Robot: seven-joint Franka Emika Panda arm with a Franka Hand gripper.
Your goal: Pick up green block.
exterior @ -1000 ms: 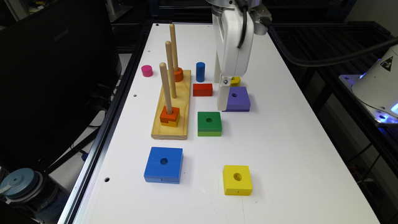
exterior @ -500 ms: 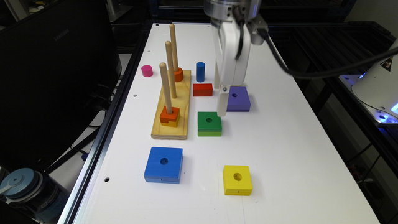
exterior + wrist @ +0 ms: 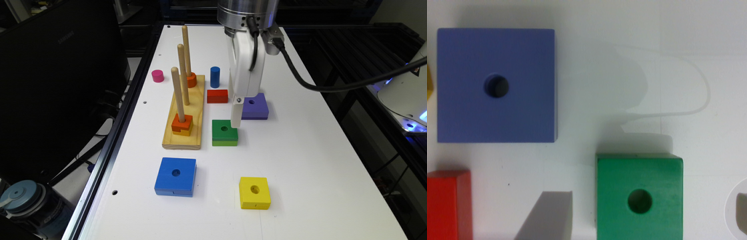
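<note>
The green block [image 3: 224, 132] lies flat on the white table [image 3: 300, 160], dark green over a lime lower layer, with a round centre hole. My gripper [image 3: 235, 120] hangs well above the block, close to the purple block [image 3: 255, 106]. In the wrist view the green block [image 3: 640, 197] sits between two grey fingertips [image 3: 547, 216], one on each side with wide gaps. The gripper [image 3: 642, 220] is open and holds nothing.
A wooden peg board [image 3: 185, 111] with three pegs and orange pieces stands left of the green block. A red block [image 3: 217, 96], blue cylinder [image 3: 215, 77] and pink cylinder [image 3: 157, 75] lie farther back. The blue square block [image 3: 175, 176] and yellow square block [image 3: 254, 192] are nearer the front.
The gripper has come down toward the green block. The blocks have stayed put.
</note>
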